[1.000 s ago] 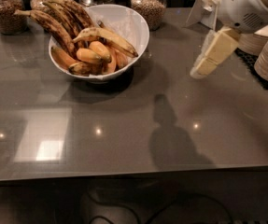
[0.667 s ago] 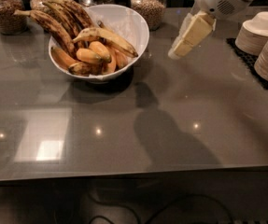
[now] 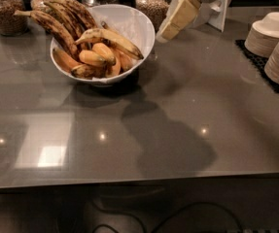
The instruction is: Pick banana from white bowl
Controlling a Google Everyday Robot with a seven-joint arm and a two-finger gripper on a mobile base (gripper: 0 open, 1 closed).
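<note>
The white bowl stands at the back left of the grey counter. The pale-yellow speckled banana lies across the top of the fruit in it, pointing to the right rim. Darker brown-streaked long bananas lean over the bowl's left side. Short orange ones lie below. My gripper hangs in the air just right of the bowl's right rim, slanted down and to the left, a little above rim height. It touches nothing and holds nothing.
Glass jars of grain line the back edge behind the bowl. Stacks of small off-white bowls sit on a black mat at the right. A white card stand is behind the gripper. The counter's front edge runs along the bottom.
My gripper has moved left and toward the back, from over the counter's right part to just beside the bowl's right rim. The bowl and bananas have not moved.
</note>
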